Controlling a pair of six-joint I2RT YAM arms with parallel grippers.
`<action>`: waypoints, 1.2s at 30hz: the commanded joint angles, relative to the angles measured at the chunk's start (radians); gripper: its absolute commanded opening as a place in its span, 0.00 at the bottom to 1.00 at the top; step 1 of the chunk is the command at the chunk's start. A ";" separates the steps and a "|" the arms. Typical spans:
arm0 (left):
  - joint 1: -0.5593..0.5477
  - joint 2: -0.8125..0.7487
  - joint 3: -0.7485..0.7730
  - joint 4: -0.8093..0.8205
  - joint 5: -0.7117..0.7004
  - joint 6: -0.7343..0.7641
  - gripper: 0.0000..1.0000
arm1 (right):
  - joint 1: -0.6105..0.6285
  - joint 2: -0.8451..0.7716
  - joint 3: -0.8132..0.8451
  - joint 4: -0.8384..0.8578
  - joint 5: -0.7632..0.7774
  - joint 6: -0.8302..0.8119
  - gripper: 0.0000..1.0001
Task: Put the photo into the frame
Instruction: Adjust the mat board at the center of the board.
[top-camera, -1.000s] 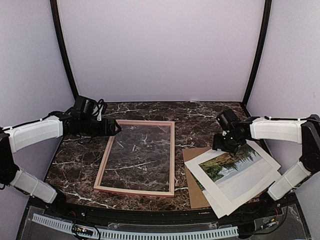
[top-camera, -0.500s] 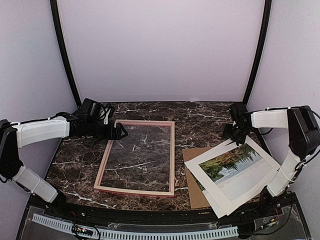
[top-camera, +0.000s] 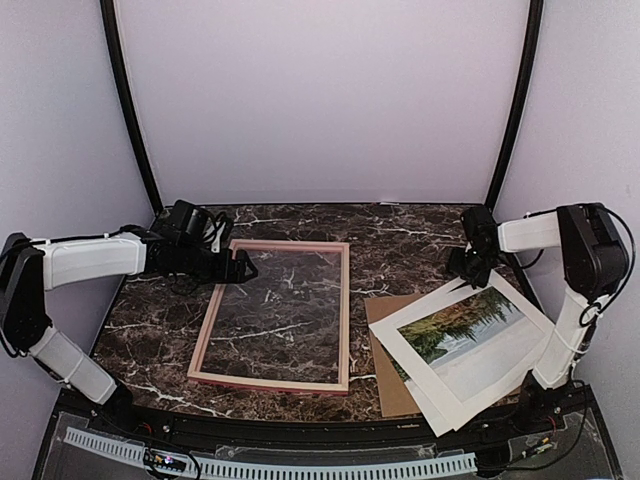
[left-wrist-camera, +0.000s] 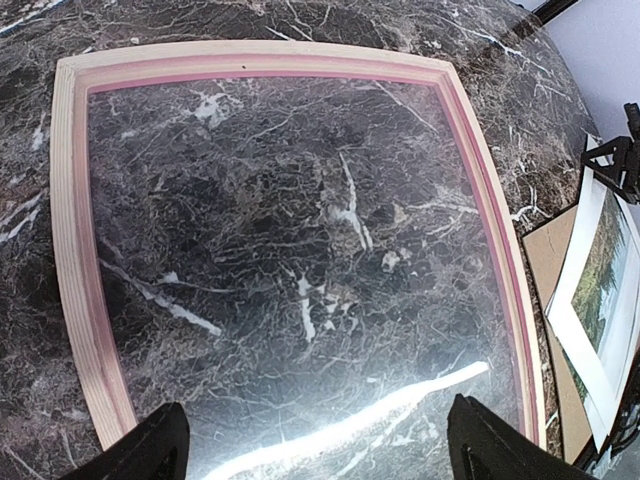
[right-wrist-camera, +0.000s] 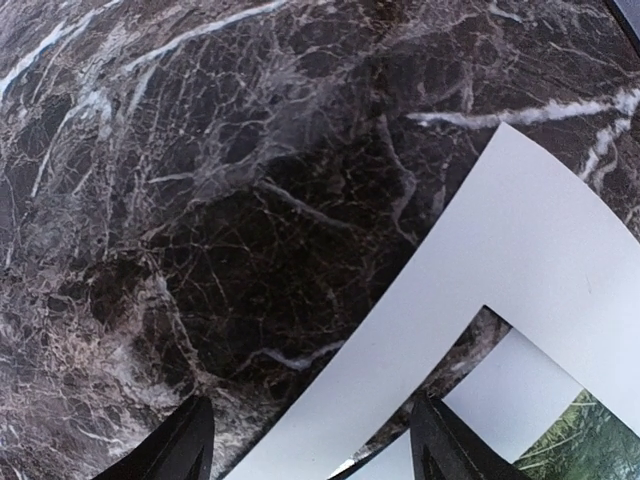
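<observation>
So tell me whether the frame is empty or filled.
Empty: the marble table shows through the frame, and the photo lies outside it, to its right in the top view.

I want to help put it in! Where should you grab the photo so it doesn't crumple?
Probably the far white corner of the photo, the one peeking through the window in the mat board, coming down from above on the far right. It is thin paper lying flat, so pinching a margin corner beats the middle. The mat board overlaps it, so other edges may be trapped.
</observation>
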 joint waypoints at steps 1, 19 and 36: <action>-0.006 0.004 0.028 0.012 0.009 0.001 0.92 | -0.004 0.033 0.032 0.058 -0.051 -0.009 0.67; -0.025 0.008 0.041 -0.008 -0.001 0.002 0.92 | 0.132 0.213 0.218 0.012 -0.100 -0.155 0.57; -0.082 0.040 0.090 -0.047 -0.015 0.031 0.92 | 0.252 0.315 0.422 -0.161 -0.220 -0.527 0.30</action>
